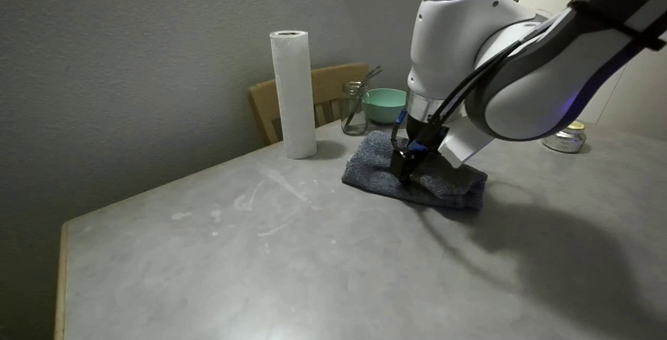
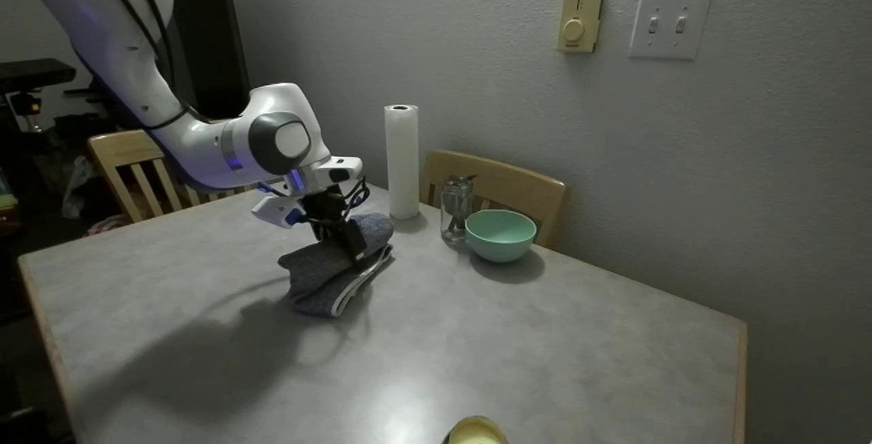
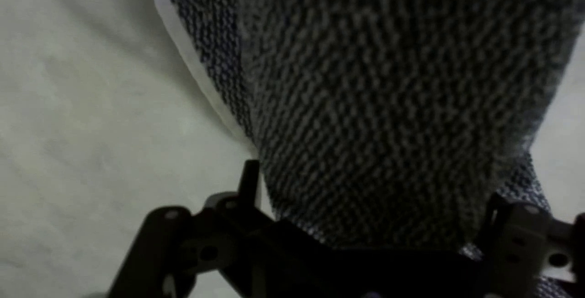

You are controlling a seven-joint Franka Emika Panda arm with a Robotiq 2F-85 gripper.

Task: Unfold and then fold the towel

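The towel (image 2: 310, 267) lies on the grey table (image 1: 208, 272), folded over on itself in thick, uneven layers, and the gripper (image 3: 373, 183) is down at it with its fingers (image 3: 249, 181) spread wide, one to each side of the folded cloth. In the wrist view the cloth fills most of the space between them; they are not clamped on it, though whether either one touches it cannot be told. A white edge band (image 2: 349, 292) runs along the towel's near right side in an exterior view, and shows as a pale strip at the left of the cloth in the wrist view. The white robot arm (image 1: 448, 43) reaches in from the right in an exterior view and throws a broad shadow (image 1: 568, 262) over the near right of the table. There a tall paper roll (image 1: 293, 100) stands upright to the far left of the towel, while beyond the towel are a glass jar (image 1: 348, 105) holding utensils (image 1: 372, 73) and, just to its right, a green bowl (image 1: 385, 106). A wooden chair (image 1: 338, 75) stands behind the glass jar at the table's far edge. A squat jar (image 1: 565, 142) with a yellow lid (image 1: 577, 125) stands farther right, partly hidden behind the arm. On the wall (image 2: 463, 35) are a yellowish dial unit (image 2: 579, 22) and, to its right, a white switch plate (image 2: 671, 25).
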